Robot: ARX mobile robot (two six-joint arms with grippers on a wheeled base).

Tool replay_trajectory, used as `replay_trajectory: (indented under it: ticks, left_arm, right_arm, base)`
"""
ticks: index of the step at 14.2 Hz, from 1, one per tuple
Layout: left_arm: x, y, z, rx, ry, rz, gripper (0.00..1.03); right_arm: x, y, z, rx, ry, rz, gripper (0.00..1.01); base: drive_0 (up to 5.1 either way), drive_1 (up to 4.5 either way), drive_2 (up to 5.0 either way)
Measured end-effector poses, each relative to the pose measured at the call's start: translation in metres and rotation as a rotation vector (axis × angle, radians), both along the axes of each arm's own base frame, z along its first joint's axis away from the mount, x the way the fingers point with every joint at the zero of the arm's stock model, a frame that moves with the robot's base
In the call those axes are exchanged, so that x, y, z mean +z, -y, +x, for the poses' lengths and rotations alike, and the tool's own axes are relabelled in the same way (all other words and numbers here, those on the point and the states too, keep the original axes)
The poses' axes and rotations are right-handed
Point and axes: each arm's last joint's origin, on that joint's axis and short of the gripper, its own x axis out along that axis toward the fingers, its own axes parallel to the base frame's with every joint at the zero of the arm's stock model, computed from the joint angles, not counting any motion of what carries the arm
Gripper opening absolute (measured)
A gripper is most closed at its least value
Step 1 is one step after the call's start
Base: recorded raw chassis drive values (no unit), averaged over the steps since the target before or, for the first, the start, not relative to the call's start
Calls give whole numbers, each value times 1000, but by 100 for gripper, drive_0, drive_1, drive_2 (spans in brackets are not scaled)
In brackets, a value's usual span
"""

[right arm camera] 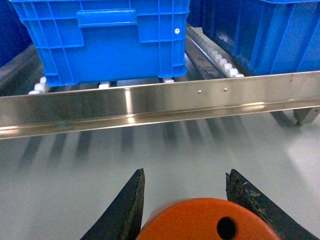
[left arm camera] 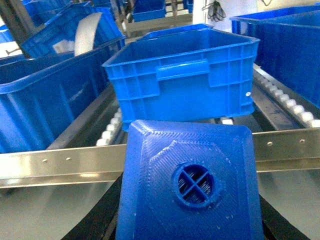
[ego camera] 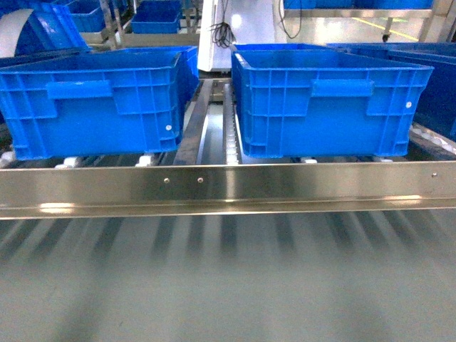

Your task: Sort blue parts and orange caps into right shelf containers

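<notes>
Behind a long steel rail (ego camera: 228, 187) that runs across the head view, a roller shelf (ego camera: 229, 139) carries two large bright-blue crates side by side. One crate (ego camera: 92, 103) sits on the left, the other crate (ego camera: 328, 100) on the right, with a strip of white rollers between them. More blue crates stand further back and off to both sides. In front of the rail lies a smooth grey bench (ego camera: 228, 285), streaked with soft reflections. Neither of my arms shows in the head view.

From my left wrist camera, a blue part (left arm camera: 190, 180) fills the lower middle of the frame. I see its broad, layered face and a round knob with a cross inside. Dark fingers (left arm camera: 95, 225) of my left end effector (left arm camera: 190, 235) show at either side below it, and they appear pinched on the part. It is held above the bench, just short of the rail, facing a crate.

From my right wrist camera, my right end effector (right arm camera: 182, 205) has its two dark fingers (right arm camera: 125, 210) close on either side of an orange cap (right arm camera: 210, 220). Only the cap's flat top, with one small hole, is visible at the bottom edge. It hangs over the bench, well short of the rail and the crate beyond it.
</notes>
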Motion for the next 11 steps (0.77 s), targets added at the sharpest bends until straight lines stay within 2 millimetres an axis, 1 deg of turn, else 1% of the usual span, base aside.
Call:
replay_trajectory:
  ticks: [11]
  left_arm:
    - [-1, 0, 0, 1, -4, 0, 44]
  right_arm:
    - [0, 0, 0, 3, -2, 1, 43]
  base:
    - [-12, 370, -394]
